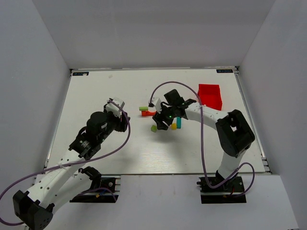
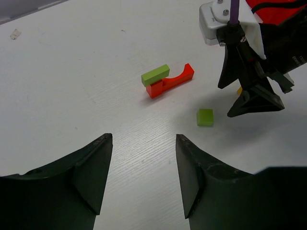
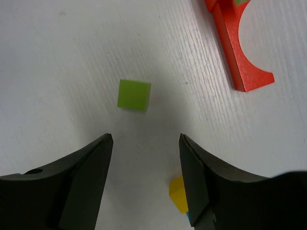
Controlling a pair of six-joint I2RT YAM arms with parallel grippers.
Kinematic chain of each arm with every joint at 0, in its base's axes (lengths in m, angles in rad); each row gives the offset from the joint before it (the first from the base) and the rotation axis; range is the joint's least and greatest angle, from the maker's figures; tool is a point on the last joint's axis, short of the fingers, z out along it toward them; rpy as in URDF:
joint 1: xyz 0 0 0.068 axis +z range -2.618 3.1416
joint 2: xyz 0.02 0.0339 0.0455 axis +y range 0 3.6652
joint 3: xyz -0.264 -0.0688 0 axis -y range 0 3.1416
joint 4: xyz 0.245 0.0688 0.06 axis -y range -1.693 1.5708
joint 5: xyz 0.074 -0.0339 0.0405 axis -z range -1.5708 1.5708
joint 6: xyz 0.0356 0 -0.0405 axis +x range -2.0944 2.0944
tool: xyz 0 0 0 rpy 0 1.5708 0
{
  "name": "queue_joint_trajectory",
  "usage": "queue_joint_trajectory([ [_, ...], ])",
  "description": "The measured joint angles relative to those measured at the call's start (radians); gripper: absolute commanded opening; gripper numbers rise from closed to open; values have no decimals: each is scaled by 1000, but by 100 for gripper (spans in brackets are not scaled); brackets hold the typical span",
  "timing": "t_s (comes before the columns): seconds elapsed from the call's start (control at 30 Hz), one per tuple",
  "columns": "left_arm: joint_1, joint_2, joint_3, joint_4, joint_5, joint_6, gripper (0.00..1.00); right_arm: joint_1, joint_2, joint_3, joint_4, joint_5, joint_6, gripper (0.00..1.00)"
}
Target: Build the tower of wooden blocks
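The red arch piece (image 1: 151, 113) lies on the table mid-scene with a lime-green block (image 1: 143, 109) on its left end; both show in the left wrist view, arch (image 2: 175, 80) and block (image 2: 155, 74). A lime-green cube (image 1: 154, 128) lies loose in front; it shows ahead of the right fingers (image 3: 134, 95). A yellow cube (image 3: 178, 193) sits by the right finger, a teal bar (image 1: 179, 122) beside it. My right gripper (image 3: 146, 143) is open and empty above the table near the green cube. My left gripper (image 2: 143, 143) is open and empty, left of the blocks.
A red plastic bin (image 1: 210, 95) stands at the back right, behind the right arm. The right arm's wrist (image 2: 249, 62) hangs over the blocks in the left wrist view. White walls surround the table.
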Motion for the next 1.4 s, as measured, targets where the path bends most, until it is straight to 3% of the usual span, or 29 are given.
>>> queue_joint_trajectory([
  [0.13,0,15,0,1,0,0,66,24,24,28,7,-4,19,69],
  [0.67,0,19,0,1,4,0,66,101,109,59,28,86,36,66],
  [0.77,0,19,0,1,4,0,66,103,116,60,37,98,35,60],
  [0.87,0,19,0,1,4,0,66,108,132,66,40,108,31,42],
  [0.9,0,19,0,1,4,0,66,108,137,66,42,111,31,29],
  [1.0,0,19,0,1,4,0,66,111,140,66,51,110,32,11],
  [1.13,0,19,0,1,4,0,66,105,124,63,33,113,8,0],
  [1.4,0,18,0,1,4,0,66,20,-100,40,10,137,-135,0],
])
